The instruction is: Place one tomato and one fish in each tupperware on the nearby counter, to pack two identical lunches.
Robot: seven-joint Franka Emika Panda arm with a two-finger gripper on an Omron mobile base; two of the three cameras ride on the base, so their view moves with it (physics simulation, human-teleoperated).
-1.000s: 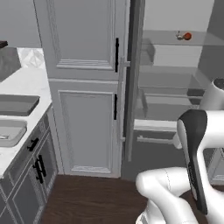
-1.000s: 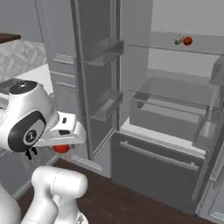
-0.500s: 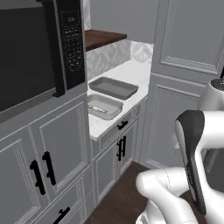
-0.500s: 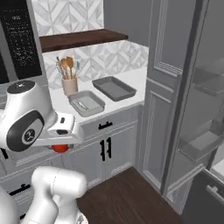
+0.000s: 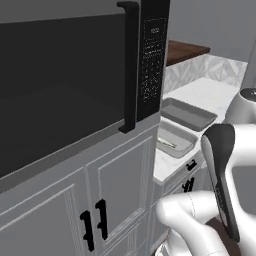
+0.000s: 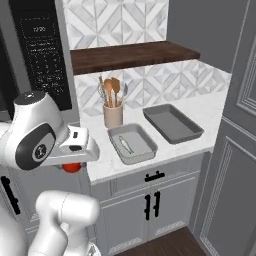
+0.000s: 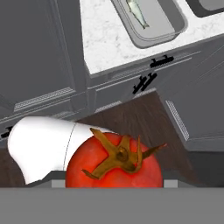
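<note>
Your gripper [image 7: 114,186] is clamped on a tomato [image 7: 114,162]; the fish-holding tupperware [image 7: 148,19] lies ahead and right, up on the counter [image 7: 109,41]

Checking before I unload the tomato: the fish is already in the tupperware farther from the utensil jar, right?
Not quite. In the right base view the fish lies in the tupperware nearer the utensil jar; the farther tupperware holds nothing. The gripper carries the tomato.
</note>
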